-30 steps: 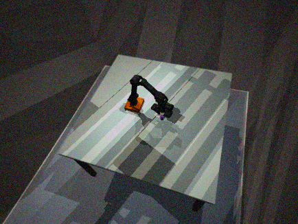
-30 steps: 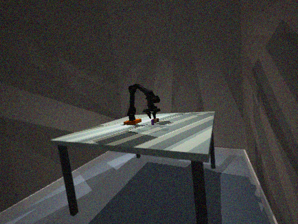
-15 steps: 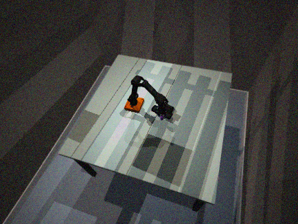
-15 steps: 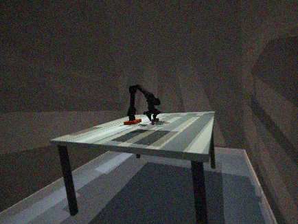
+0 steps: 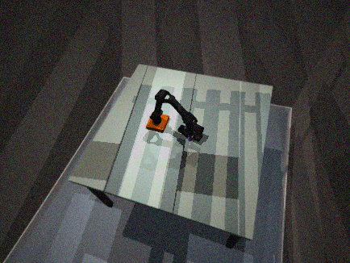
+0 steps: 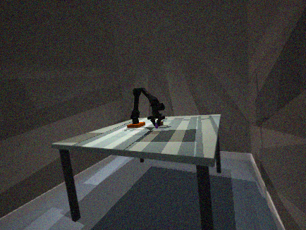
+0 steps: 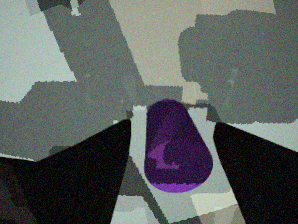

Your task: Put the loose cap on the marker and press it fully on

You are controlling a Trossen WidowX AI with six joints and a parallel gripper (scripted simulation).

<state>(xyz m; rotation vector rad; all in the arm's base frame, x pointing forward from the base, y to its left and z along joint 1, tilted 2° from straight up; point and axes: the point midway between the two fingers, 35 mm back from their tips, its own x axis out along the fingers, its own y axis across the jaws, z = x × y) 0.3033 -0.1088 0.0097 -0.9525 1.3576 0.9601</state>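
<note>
The purple cap [image 7: 175,155] [image 6: 156,125] [image 5: 190,139] stands on the table. In the wrist view it is between the two black fingers, with a gap on each side. My gripper [image 7: 173,128] [image 6: 156,123] [image 5: 189,136] is open, low over the table, its fingers on either side of the cap and not touching it. The orange holder block [image 6: 161,123] shows as a small patch just behind the gripper in the exterior view. The arm hides the block in the top view. I cannot make out the marker.
The arm's orange base plate [image 5: 157,123] [image 6: 136,125] sits on the table [image 5: 218,137] [image 6: 106,140], to the left of the gripper in the top and exterior views. Striped shadows cross the table top.
</note>
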